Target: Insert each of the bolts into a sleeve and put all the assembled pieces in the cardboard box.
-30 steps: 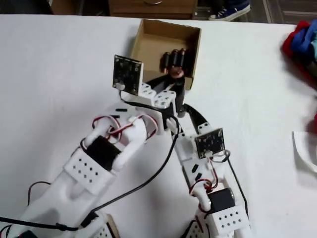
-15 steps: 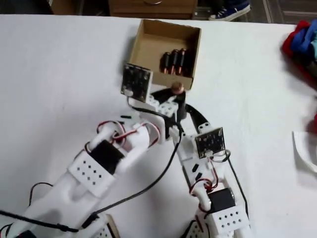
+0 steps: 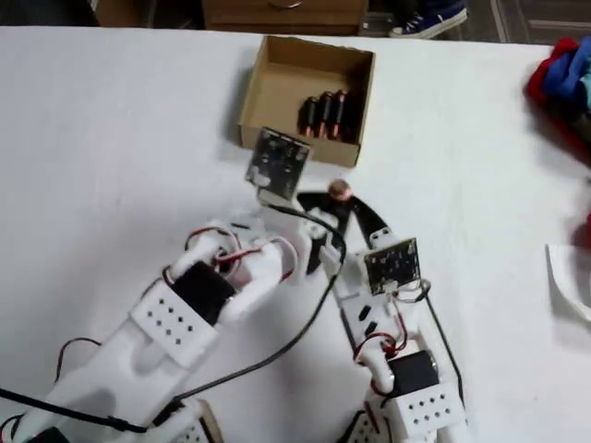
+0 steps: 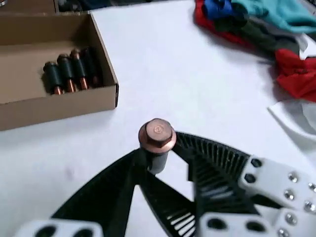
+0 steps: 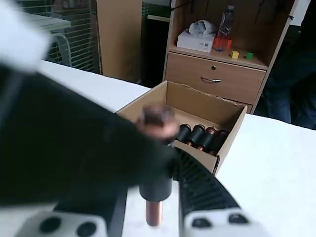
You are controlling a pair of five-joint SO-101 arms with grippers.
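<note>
1. The left fingers (image 4: 111, 185) pinch the bolt (image 4: 157, 134) upright, just below its head.
2. The box (image 4: 59, 106) lies beyond the fingers, apart.
3. Judged rigid, smooth, fairly heavy metal: grip the sleeve (image 5: 155, 180) mid-length, firmly.

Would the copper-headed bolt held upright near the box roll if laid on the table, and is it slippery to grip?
Probably it rolls: the bolt and its sleeve look round, like the pieces lying in the cardboard box. Stood on its narrow tip, it would likely topple. Its smooth metal may slip in the left gripper.
</note>
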